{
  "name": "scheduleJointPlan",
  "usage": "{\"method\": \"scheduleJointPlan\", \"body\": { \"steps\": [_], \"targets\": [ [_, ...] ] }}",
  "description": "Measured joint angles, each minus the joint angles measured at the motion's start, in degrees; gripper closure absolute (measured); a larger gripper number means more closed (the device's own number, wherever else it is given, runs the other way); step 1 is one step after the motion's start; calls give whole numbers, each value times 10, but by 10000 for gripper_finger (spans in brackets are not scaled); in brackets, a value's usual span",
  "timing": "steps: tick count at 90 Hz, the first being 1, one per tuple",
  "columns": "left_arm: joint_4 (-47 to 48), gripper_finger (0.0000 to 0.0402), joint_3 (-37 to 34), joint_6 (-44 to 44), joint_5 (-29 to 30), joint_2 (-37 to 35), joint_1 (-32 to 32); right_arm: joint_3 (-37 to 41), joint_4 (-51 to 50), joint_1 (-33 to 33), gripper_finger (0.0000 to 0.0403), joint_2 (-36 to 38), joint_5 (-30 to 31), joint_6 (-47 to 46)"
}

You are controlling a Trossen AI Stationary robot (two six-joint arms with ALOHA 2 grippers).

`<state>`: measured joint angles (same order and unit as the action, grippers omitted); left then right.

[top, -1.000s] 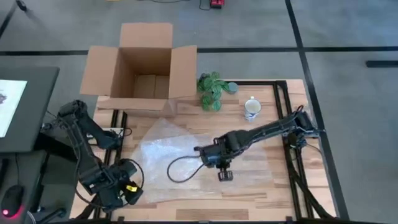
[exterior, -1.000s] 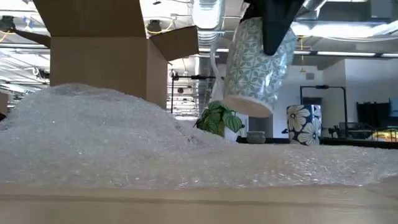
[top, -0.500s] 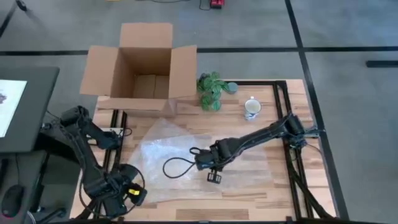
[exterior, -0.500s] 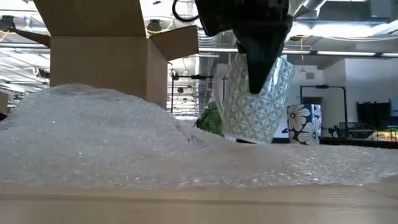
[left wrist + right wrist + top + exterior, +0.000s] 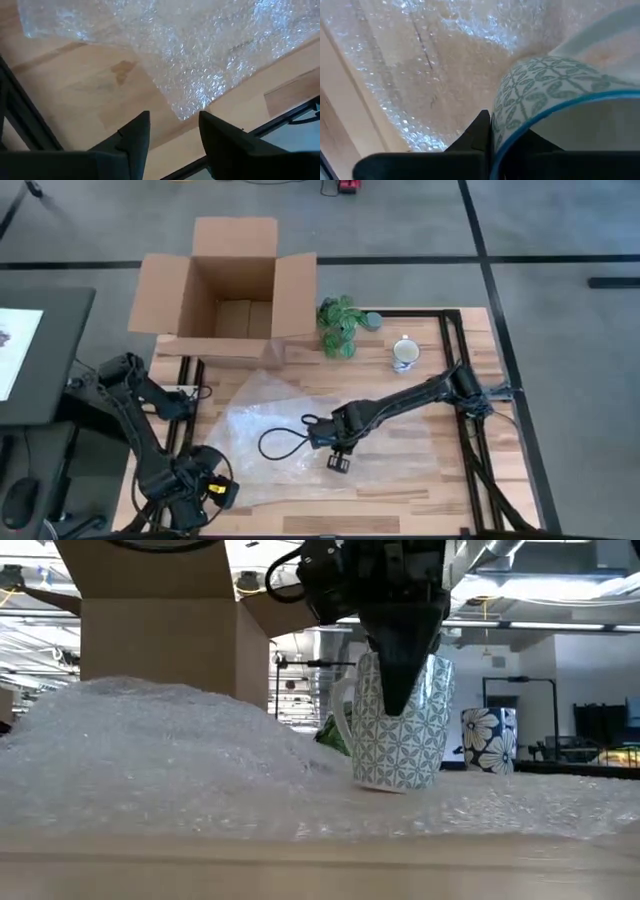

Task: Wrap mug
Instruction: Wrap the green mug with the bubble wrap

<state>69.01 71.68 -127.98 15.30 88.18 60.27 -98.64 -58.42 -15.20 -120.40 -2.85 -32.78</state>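
Note:
A white mug (image 5: pixel 400 745) with a teal leaf pattern stands with its base on the bubble wrap (image 5: pixel 290 435) near the table's middle. My right gripper (image 5: pixel 398 700) comes down on it from above and is shut on it; in the high view the gripper (image 5: pixel 338 452) hides the mug. My left gripper (image 5: pixel 172 137) hovers open near the table's near left corner (image 5: pixel 195 485), just off a corner of the wrap (image 5: pixel 185 112), with nothing between its fingers. My right gripper pinches the mug's wall at the blue-edged rim (image 5: pixel 501 120), one finger (image 5: pixel 479 134) outside and the other inside the mug. The fingers point down from above. The mug stands nearly upright with its base (image 5: pixel 392 785) on the bubble wrap.
An open cardboard box (image 5: pixel 230 280) stands at the far left, a small green plant (image 5: pixel 340 325) beside it, and a second, flowered mug (image 5: pixel 405 355) at the far right. A black cable loop (image 5: pixel 285 442) from the right arm hangs over the wrap.
My right gripper has moved toward the table's left edge and down, still shut on the mug. The mug, hanging tilted above the wrap before, has swung upright and come down onto the bubble wrap.

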Motion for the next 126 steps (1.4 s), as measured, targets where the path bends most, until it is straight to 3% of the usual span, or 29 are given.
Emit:
{"method": "scheduleJointPlan", "body": {
  "steps": [15, 45, 56, 91, 126],
  "targets": [
    [-11, 252, 0, 0, -3, 0, 3, -9, 14, 0, 352, -5, -5, -4],
    [-59, 252, 0, -7, -18, 0, 16, -19, 10, 19, 211, 3, -89, -20],
    [-52, 252, 0, -9, -19, 0, 9, -52, -24, 23, 179, 21, -100, -12],
    [-38, 247, 0, -9, -31, -52, -33, -86, -98, 48, 185, 182, -65, 59],
    [6, 166, -5, -4, -18, -110, -71, -86, -181, 57, 189, 310, 10, 105]
  ]
}}
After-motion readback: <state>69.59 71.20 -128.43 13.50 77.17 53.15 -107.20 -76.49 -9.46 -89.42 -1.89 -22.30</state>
